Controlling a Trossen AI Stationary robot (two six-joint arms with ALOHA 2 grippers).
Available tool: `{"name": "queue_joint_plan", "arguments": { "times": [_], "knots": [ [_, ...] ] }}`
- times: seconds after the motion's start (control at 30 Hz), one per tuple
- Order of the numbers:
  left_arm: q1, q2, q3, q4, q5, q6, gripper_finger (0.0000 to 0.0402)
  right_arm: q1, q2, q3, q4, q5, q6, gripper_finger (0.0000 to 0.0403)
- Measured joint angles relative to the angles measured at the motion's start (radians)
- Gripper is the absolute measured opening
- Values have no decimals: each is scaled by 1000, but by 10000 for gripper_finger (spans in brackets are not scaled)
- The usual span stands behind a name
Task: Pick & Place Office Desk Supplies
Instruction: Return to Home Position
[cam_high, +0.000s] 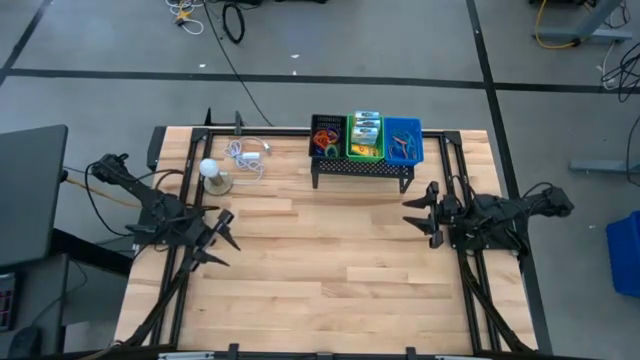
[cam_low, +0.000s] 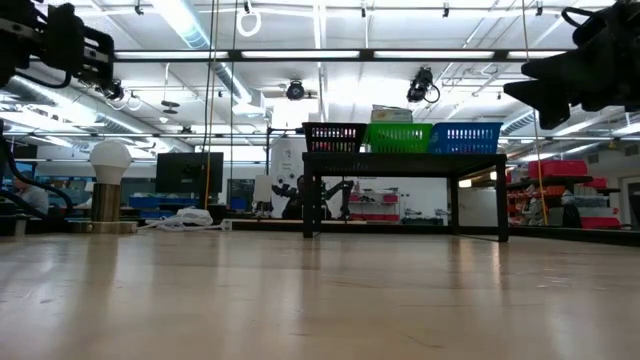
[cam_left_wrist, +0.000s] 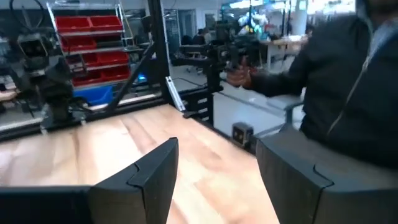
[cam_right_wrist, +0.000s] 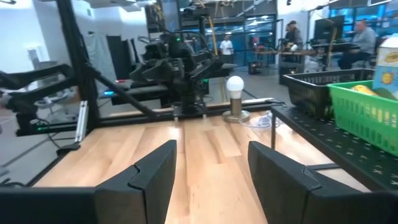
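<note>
Evidently the yellow crayon boxes (cam_high: 366, 128) lay in the green plastic bin (cam_high: 365, 153) on the black metal shelf (cam_high: 362, 171), upper centre, well apart from the left gripper (cam_high: 225, 240) and right gripper (cam_high: 412, 212), fingers spread and empty.

Several yellow crayon boxes (cam_high: 365, 133) with green marks lay packed in the green bin (cam_high: 349, 141), the middle of 3 bins on the black shelf (cam_high: 360, 171), while thin coloured loops (cam_high: 325, 141) lay heaped in the black bin (cam_high: 313, 134) and fewer in the blue bin (cam_high: 418, 140).
</note>
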Motion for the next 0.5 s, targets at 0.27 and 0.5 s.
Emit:
{"name": "queue_joint_plan", "arguments": {
  "times": [0.27, 0.5],
  "knots": [
    [1, 13, 0, -40, -99, -123, 224, -39, 0, 0, -1, -18, 8, 208],
    [3, 94, -1, -50, -405, -97, 224, -109, 0, 0, -2, -18, 11, 208]
  ]
}}
